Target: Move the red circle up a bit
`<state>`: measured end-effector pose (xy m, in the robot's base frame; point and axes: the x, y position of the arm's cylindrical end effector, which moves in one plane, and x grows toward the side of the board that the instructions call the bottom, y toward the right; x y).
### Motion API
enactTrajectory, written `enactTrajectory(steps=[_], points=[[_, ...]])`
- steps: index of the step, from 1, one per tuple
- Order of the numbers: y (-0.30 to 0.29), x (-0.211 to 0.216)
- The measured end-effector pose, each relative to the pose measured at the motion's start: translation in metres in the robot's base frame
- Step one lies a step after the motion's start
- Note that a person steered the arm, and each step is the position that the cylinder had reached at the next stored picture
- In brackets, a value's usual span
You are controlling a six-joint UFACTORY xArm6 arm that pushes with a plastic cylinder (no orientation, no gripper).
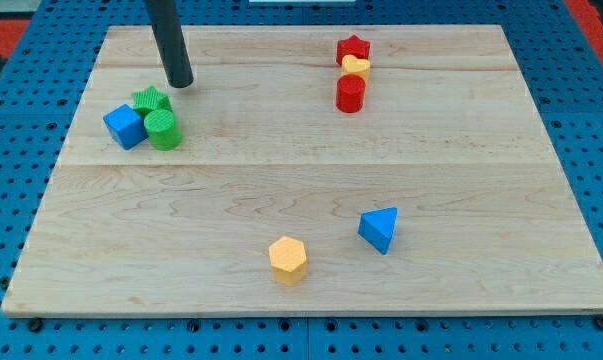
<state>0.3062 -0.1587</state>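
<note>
Eight blocks on the board (311,200). Nearest: yellow hexagon (288,260) and blue triangle (379,229), loose and well apart from the rest, not in play. Mid-left cluster: blue cube (125,126), green circle (163,130), green star (151,100), all touching. My tip (181,82) rests just beyond and right of the star, far left of the target; it is a bare rod, grasping nothing. Far right: red circle (350,93), with a yellow block (356,66) touching its far side and red star (353,47) behind that. Judgement: pushing farther will crowd that stack, so approach from the circle's near side.
</note>
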Motion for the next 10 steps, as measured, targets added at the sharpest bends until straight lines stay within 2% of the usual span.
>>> enactTrajectory(steps=[1, 2, 3, 4, 6, 8, 9, 10], points=[[0.053, 0.038], [0.111, 0.102], [0.22, 0.093], [0.229, 0.048], [0.164, 0.031], [0.201, 0.045], [0.208, 0.008], [0.213, -0.008]])
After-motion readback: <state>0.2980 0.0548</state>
